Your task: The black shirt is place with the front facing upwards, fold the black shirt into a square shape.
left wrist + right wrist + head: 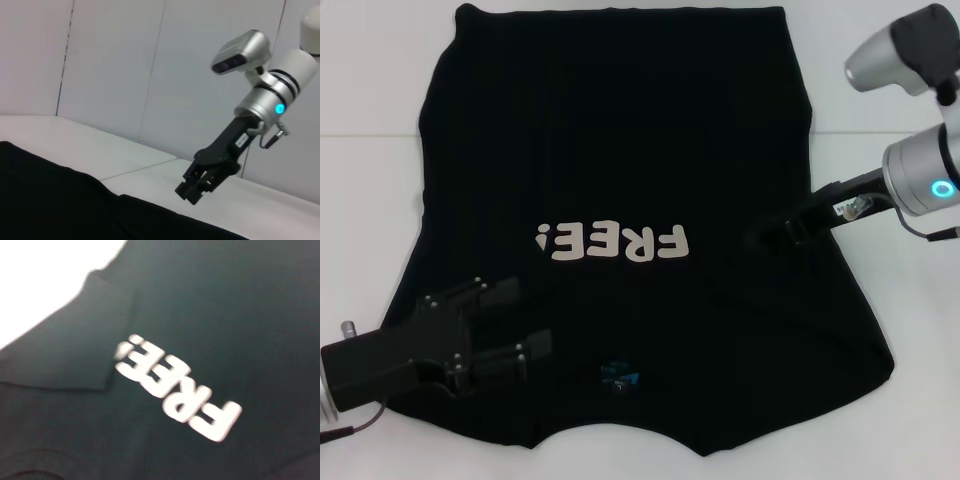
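Note:
The black shirt [620,150] lies spread flat on the white table [370,120], front up, with the cream "FREE!" lettering [615,242] upside down to me and the blue neck label [620,378] near the front edge. A folded-in flap of cloth [75,350] covers part of the exclamation mark. My left gripper [520,318] is open low over the shirt's front left part, with nothing seen between its fingers. My right gripper [770,232] hovers over the shirt's right side; the left wrist view shows the right gripper [192,189] just above the cloth [50,200].
White table surface surrounds the shirt on the left [360,200] and right [910,320]. A pale wall [125,65] stands behind the table in the left wrist view. A seam line [135,170] crosses the tabletop.

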`<state>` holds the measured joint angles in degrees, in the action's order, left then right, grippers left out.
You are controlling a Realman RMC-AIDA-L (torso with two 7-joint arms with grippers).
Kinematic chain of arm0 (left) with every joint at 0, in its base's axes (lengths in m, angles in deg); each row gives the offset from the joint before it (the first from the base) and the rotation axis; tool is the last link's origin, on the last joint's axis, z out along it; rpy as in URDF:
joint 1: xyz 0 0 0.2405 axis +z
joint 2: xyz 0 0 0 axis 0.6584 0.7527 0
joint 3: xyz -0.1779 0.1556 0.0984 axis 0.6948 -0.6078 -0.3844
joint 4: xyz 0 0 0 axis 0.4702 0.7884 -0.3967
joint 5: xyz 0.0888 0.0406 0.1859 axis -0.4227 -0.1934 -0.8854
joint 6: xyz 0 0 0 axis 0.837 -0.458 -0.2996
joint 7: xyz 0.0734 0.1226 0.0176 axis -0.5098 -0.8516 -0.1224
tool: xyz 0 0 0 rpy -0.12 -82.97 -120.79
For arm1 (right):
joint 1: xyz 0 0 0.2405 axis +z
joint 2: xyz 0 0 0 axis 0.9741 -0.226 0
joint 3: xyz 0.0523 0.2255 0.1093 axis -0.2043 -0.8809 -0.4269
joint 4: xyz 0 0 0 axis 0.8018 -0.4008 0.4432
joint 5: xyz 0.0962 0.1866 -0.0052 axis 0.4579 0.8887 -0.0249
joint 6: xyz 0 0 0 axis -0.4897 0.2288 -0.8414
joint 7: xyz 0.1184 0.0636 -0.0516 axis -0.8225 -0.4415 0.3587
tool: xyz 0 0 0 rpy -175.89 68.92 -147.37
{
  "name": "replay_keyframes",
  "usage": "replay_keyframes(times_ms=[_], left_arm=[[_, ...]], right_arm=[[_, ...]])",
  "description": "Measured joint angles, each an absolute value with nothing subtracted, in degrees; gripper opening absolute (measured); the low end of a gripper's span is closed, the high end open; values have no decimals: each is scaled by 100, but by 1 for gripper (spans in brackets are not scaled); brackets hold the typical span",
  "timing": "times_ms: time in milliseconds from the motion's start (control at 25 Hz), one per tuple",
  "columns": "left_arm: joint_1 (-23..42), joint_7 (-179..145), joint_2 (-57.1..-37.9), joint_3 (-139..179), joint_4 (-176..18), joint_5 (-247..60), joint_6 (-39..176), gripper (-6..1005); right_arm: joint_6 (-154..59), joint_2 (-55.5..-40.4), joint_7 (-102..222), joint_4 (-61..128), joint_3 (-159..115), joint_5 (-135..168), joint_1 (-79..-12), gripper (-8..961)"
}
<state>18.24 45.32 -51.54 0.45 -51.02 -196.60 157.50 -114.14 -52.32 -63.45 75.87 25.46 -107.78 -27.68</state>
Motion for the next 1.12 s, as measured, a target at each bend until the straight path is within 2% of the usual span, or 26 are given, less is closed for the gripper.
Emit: replay_keyframes(times_ms=[200, 360, 440, 560, 680, 800, 960, 1120], left_arm=[[1820, 4856, -5147, 87, -5102, -19655, 15720, 866], [1779, 5748, -5095, 263, -5078, -19648, 15803, 866], [1746, 6227, -5036, 272, -5066, -19656, 15811, 866], [1623, 7666, -4775, 169, -5074, -19861, 15769, 866], [1610, 8630, -4656, 192, -4894, -20027, 15764, 866], [1650, 9453, -4577, 198, -4477, -20155, 15786, 865], [1699, 10649, -4438, 200, -3773, -20544, 15839, 861], [1714, 11781, -4184, 215, -3345, -21232, 15860, 860]], right_arm=[[-11503, -5125, -5826, 7538, 2313, -9925, -3194, 418], [-11939, -5121, -4872, 7484, 1801, -9274, -3649, 567], [-12261, -5160, -4064, 7443, 1564, -8843, -3970, 625], [-12508, -5253, -2840, 7267, 1390, -8315, -4415, 711], [-12553, -5346, -1812, 7019, 1347, -7994, -4717, 798], [-12545, -5439, -1069, 6733, 1331, -7885, -4837, 798], [-12439, -5490, -374, 6254, 1362, -7899, -4797, 798], [-12358, -5492, 51, 5934, 1347, -7888, -4753, 799]])
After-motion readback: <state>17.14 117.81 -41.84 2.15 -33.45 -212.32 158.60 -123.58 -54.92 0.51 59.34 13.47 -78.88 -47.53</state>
